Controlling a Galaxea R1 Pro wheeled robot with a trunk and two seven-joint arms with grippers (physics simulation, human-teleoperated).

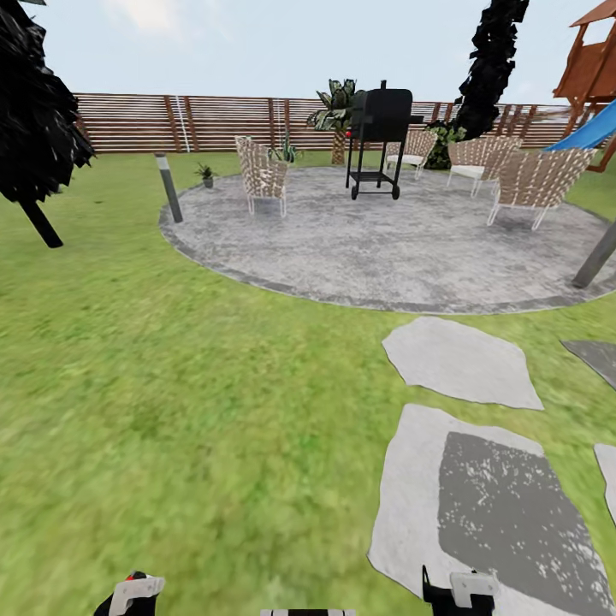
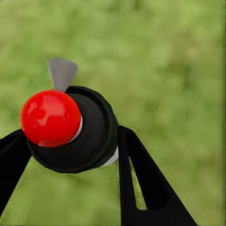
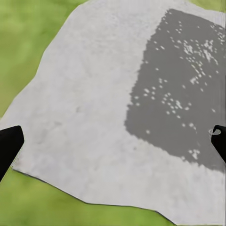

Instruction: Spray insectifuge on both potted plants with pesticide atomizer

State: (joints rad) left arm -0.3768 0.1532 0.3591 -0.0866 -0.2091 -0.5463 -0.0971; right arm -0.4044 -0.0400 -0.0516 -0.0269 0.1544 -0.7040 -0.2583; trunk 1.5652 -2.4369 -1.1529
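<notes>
One atomizer (image 2: pixel 70 129) in left gripper (image 2: pixel 70 150).

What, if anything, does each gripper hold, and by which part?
The left gripper holds the atomizer by its dark body, below the red top. The right gripper holds nothing.

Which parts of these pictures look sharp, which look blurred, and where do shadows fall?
Left wrist view: the pesticide atomizer is sharp, the lawn behind it is blurred. Right wrist view: a dark speckled shadow lies on the stepping stone. Head view: the patio is fairly crisp, the near grass is soft.
</notes>
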